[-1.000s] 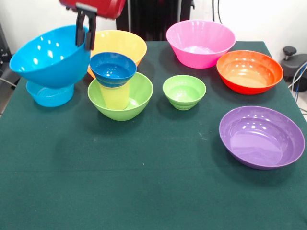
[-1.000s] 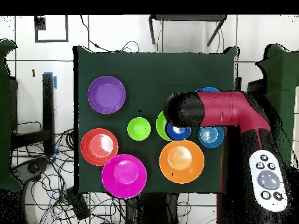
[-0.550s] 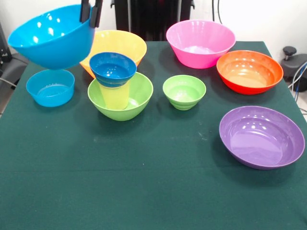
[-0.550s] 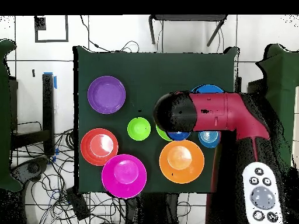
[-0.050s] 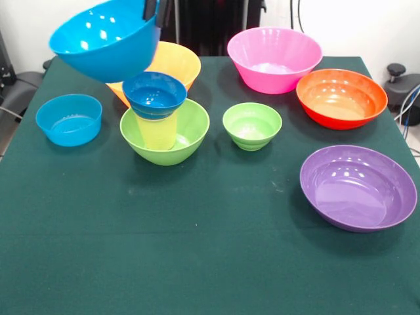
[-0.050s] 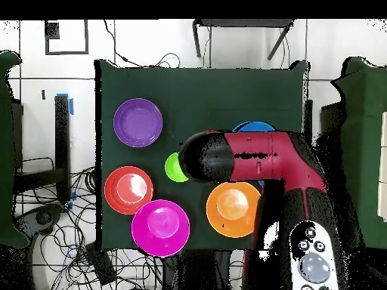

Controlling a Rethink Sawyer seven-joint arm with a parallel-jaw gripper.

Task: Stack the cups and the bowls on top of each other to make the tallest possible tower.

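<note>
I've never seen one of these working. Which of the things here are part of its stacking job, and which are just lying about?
Part of the job:
- big blue bowl, held up by the gripper
- tower: blue bowl on yellow tumbler in green bowl
- the loose bowls on the table

Just lying about:
- cables on the floor
- chair beyond the table
</note>
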